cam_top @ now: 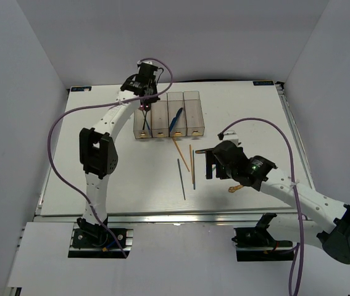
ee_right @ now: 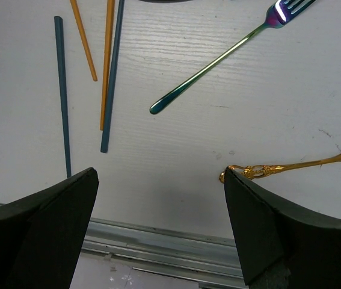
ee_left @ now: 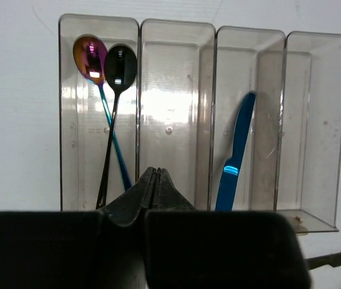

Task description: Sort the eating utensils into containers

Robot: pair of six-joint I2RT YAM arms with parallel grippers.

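1. The white table point(cam_top: 100, 185) fills the middle of the top view.
2. The row of four joined clear bins point(ee_left: 176, 24) stands in the upper middle of the top view. It spans the upper half of the left wrist view.
3. The left gripper point(ee_left: 153, 177) hangs over the far end of the bins, at the bottom centre of its own view. Its jaws are pressed together with nothing between them.
4. The right gripper point(ee_right: 161, 195) hovers low over the table, right of centre in the top view. Its jaws are spread wide and hold nothing.
5. Four chopsticks lie loose at the upper left of the right wrist view: two orange point(ee_right: 106, 66) and two dark blue point(ee_right: 62, 90).
6. A blue knife point(ee_left: 237, 150) leans in the third bin from the left.
7. A purple iridescent spoon point(ee_left: 89, 57) and a black spoon point(ee_left: 120, 67) share the leftmost bin, stems crossing.
8. An iridescent fork point(ee_right: 218, 63) lies at the upper right of the right wrist view.
9. A gold piece with an ornate handle point(ee_right: 296, 165) lies with its handle end just beside the right-hand finger.
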